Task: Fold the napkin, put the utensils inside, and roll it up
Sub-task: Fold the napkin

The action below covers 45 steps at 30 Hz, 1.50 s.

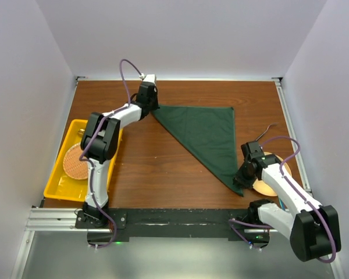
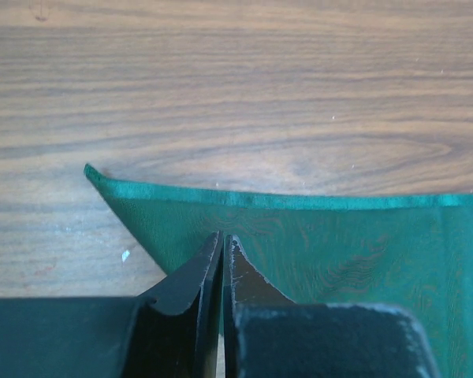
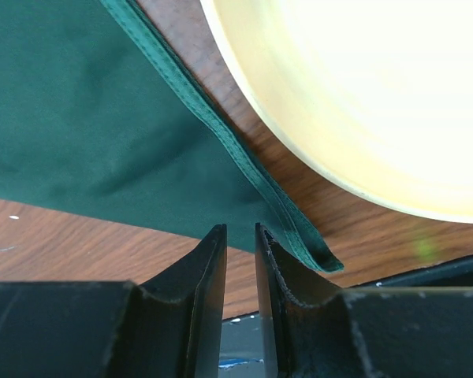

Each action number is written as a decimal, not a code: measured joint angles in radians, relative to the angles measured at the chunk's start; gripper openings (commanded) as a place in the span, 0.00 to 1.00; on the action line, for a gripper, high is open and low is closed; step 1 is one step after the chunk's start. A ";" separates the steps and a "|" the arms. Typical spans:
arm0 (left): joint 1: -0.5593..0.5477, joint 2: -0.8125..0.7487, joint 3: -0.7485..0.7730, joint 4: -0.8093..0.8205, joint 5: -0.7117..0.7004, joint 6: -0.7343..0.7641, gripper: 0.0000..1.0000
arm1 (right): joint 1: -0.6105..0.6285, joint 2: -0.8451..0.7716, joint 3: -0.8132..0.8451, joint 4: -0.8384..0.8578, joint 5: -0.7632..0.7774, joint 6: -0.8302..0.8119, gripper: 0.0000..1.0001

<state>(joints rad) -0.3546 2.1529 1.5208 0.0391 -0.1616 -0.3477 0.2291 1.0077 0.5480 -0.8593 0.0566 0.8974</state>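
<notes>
Napkin [image 1: 206,136] corners lie just beneath left pincer [image 2: 223,236] and right pincer [image 3: 240,228]

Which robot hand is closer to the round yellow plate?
The right one. The right gripper sits just beside the plate, at the napkin's near corner. The left gripper is far across the table, at the napkin's far left corner.

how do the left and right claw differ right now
The left claw sits at the far left corner of the napkin; the right claw sits at its near corner, beside the pale plate. The left claw's jaws are almost touching; the right claw's show a narrow gap. Both are low over the napkin's edge.
</notes>
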 measured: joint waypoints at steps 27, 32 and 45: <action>0.085 0.122 0.161 -0.140 -0.105 -0.010 0.09 | 0.035 0.111 -0.023 0.082 -0.048 0.004 0.27; 0.117 0.152 0.185 -0.174 -0.109 -0.032 0.09 | 0.035 0.113 -0.032 0.087 -0.061 0.019 0.27; 0.127 -0.037 0.074 -0.192 -0.008 -0.045 0.29 | 0.126 0.237 0.269 0.175 -0.036 -0.243 0.61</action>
<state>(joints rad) -0.2272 2.1162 1.5948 -0.1528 -0.1696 -0.3923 0.3550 1.2442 0.8173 -0.6846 0.0204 0.6540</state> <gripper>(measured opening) 0.294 0.535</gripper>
